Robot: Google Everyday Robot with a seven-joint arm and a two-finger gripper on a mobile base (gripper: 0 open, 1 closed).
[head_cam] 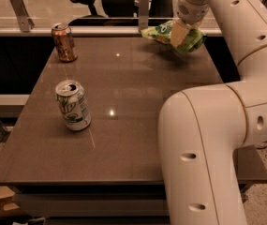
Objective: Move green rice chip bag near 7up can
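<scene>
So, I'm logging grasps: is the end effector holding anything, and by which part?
The end effector holds the green rice chip bag at roughly its middle, by the far edge of the table.
</scene>
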